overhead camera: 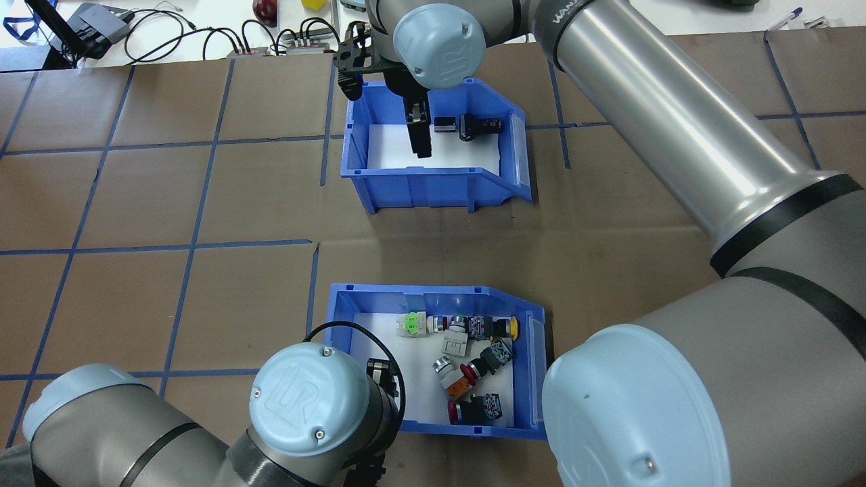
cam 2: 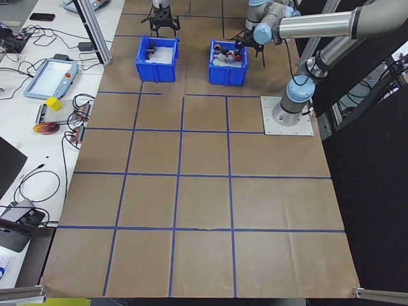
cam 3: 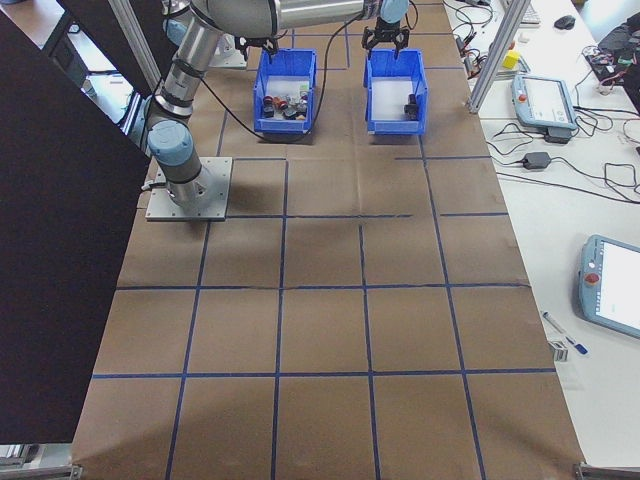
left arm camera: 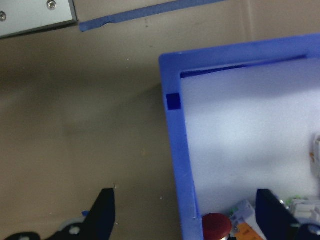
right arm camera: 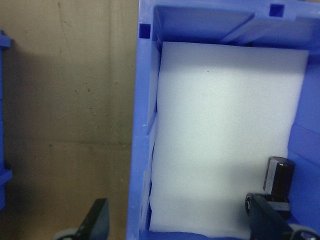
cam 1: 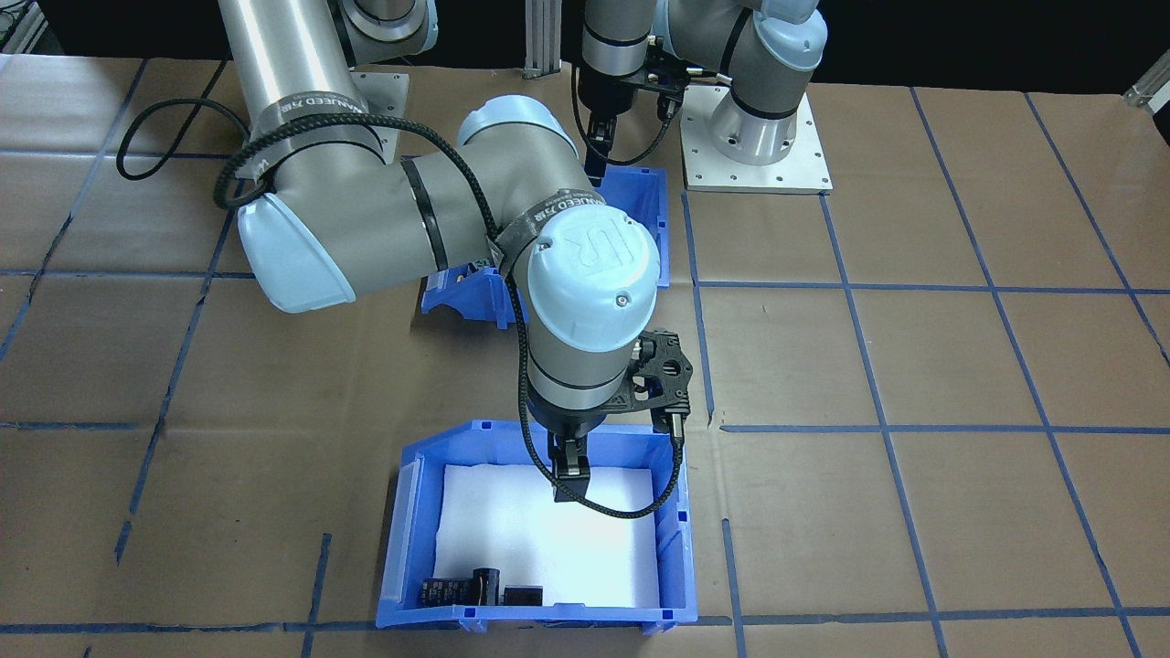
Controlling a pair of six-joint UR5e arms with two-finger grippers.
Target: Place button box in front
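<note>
Looks like this one is barely underway. The button box (overhead camera: pixel 433 362) is sitting on the table (overhead camera: pixel 169 203) on the side close to the robot's base, and the other bin (overhead camera: pixel 433 145), the one with just a few dark parts (overhead camera: pixel 473 126) in it, is on the far side from the robot. So if "in front" means swapping their spots or pulling the button box forward, none of that has happened yet as far as I can tell. Neither bin is lifted or tilted.

The left gripper (left arm camera: pixel 182 212) is wide open and straddling the wall of the button box, one finger outside over the table and the other inside over the white foam, near a red-capped button (left arm camera: pixel 216 225). It has nothing clamped, but I'd guess it's lined up to pinch that wall.

The right gripper (right arm camera: pixel 177 220) is over the other bin: spread open, both fingers still above it, holding nothing.

What's left is basically everything: close on the walls, move the bins, and set the button box down in the front spot.
</note>
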